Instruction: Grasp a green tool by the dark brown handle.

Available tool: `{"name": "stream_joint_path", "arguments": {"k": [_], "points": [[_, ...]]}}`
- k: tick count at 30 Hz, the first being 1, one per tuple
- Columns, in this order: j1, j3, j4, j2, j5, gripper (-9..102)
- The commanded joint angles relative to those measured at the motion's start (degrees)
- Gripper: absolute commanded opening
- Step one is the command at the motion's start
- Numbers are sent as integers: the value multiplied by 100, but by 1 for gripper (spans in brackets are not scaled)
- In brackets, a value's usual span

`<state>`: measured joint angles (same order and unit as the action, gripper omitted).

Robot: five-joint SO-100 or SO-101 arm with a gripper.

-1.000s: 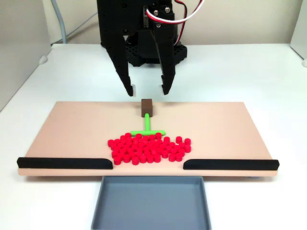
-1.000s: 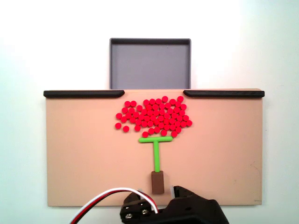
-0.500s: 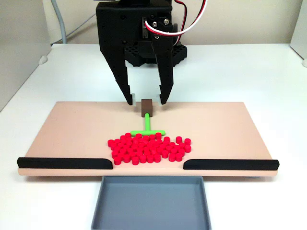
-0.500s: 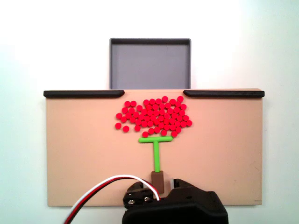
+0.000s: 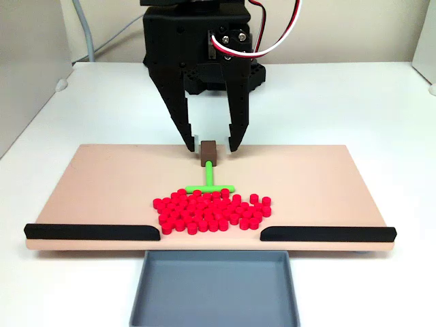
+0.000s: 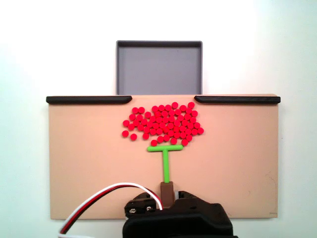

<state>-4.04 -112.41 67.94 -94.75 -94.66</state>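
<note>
The green tool (image 5: 208, 178) (image 6: 166, 159) lies flat on the tan board (image 5: 102, 184) (image 6: 84, 163), its crossbar touching the pile of red cylinders (image 5: 212, 210) (image 6: 162, 122). The dark brown handle (image 5: 207, 150) (image 6: 166, 189) caps the stem at the end away from the pile. My black gripper (image 5: 213, 146) (image 6: 165, 197) is open and hangs low over the handle, one finger on each side of it. A small gap shows between each fingertip and the block. In the fixed view from above, the gripper body hides the handle's near end.
Two long black strips (image 5: 88, 231) (image 5: 327, 234) line the board's edge, leaving a gap in front of the grey tray (image 5: 214, 300) (image 6: 158, 49). The arm's black base (image 5: 197, 61) stands behind the board on the white table.
The gripper has come down slightly over the last second and straddles the handle. The tool and the red cylinders have not moved.
</note>
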Motion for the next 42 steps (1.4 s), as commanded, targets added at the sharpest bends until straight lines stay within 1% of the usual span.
{"name": "stream_joint_path", "arguments": {"k": [1,30,33,35,36,42], "points": [[26,185,-26,-9,9,15],[35,246,-26,62,-62,12],[44,246,-26,62,-62,10],[53,246,-26,62,-44,5],[70,246,-26,62,-44,0],[88,237,-9,70,9,0]]}}
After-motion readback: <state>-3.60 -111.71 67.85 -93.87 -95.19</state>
